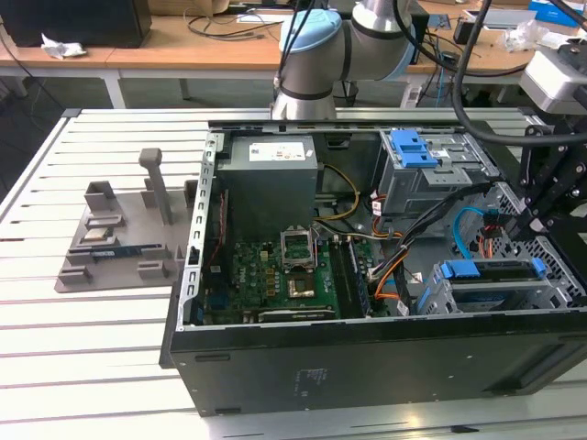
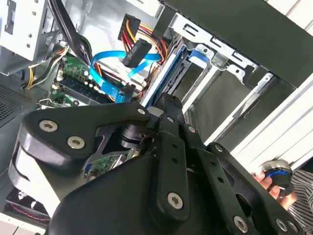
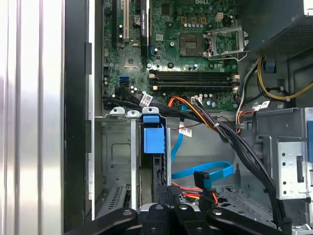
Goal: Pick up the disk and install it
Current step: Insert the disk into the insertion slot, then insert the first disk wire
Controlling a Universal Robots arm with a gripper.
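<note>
The blue-framed silver disk sits edge-up in the grey metal drive cage at the open black computer case's near corner. Above it hangs the black gripper; its fingers are closed.

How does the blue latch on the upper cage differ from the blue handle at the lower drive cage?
The blue latch lies flat on top of the upper cage, broad face up; the blue handle sits at the end of the lower drive cage, showing as a narrow bar. The latch looks wider, the handle slimmer. Both are blue plastic on grey metal.
</note>
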